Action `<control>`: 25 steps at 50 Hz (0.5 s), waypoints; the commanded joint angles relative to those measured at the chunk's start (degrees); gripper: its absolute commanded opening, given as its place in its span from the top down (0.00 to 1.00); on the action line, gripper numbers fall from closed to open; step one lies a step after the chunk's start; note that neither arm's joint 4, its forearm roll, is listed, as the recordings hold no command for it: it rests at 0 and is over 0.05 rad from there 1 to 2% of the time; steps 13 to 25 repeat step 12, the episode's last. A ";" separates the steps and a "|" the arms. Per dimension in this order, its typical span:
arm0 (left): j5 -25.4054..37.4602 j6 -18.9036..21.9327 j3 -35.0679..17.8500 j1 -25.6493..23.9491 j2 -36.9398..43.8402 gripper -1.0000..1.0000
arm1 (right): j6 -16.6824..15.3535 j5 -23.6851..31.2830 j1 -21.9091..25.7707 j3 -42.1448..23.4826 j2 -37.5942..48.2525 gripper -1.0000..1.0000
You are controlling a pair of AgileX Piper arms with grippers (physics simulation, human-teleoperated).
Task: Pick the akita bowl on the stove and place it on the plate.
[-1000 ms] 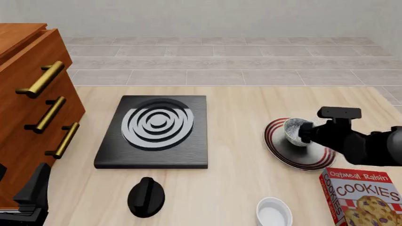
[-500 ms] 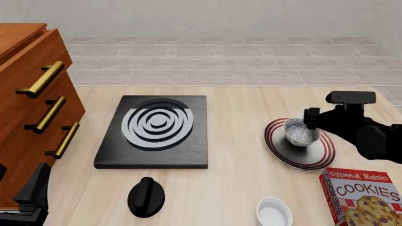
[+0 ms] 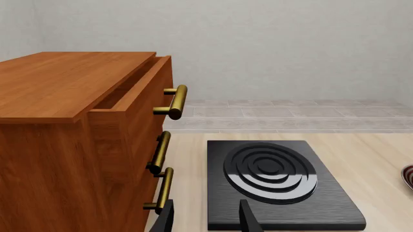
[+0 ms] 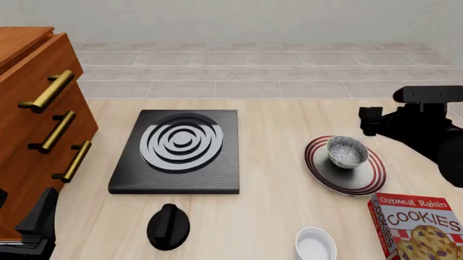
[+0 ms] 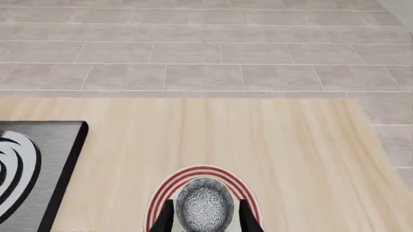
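The akita bowl [image 4: 347,151], speckled grey-white inside, sits upright on the red-striped plate [image 4: 364,179] at the right of the table. In the right wrist view the akita bowl [image 5: 204,209] rests inside the plate's red rim [image 5: 200,171]. My right gripper [image 4: 368,122] hangs open above and just behind the bowl, touching nothing; its fingers [image 5: 169,212] frame the bowl from above. The black stove [image 4: 177,149] with its burner rings carries nothing. My left gripper [image 3: 206,203] is open and holds nothing, low at the table's near left corner [image 4: 38,219].
A wooden drawer cabinet [image 4: 36,108] with brass handles stands at the left, its top drawer slightly out. A round black knob [image 4: 168,226], a plain white bowl [image 4: 315,245] and a cookie box [image 4: 419,227] lie along the near edge.
My right gripper has let go of the bowl and risen up and back to the right. The bowl stays on the plate. The left arm has not moved.
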 commanded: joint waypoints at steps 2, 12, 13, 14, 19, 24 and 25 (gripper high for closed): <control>0.00 0.00 0.00 0.00 0.00 0.00 | -0.56 5.85 1.27 -0.99 -8.12 0.00; 0.00 0.00 0.00 0.00 0.00 0.00 | -1.09 10.62 2.82 -2.80 -13.24 0.00; 0.00 0.00 0.00 0.00 0.00 0.00 | -1.09 10.62 2.82 -2.80 -13.24 0.00; 0.00 0.00 0.00 0.00 0.00 0.00 | -1.09 10.62 2.82 -2.80 -13.24 0.00; 0.00 0.00 0.00 0.00 0.00 0.00 | -1.09 10.62 2.82 -2.80 -13.24 0.00; 0.00 0.00 0.00 0.00 0.00 0.00 | -1.09 10.62 2.82 -2.80 -13.24 0.00; 0.00 0.00 0.00 0.00 0.00 0.00 | -1.09 10.62 2.82 -2.80 -13.24 0.00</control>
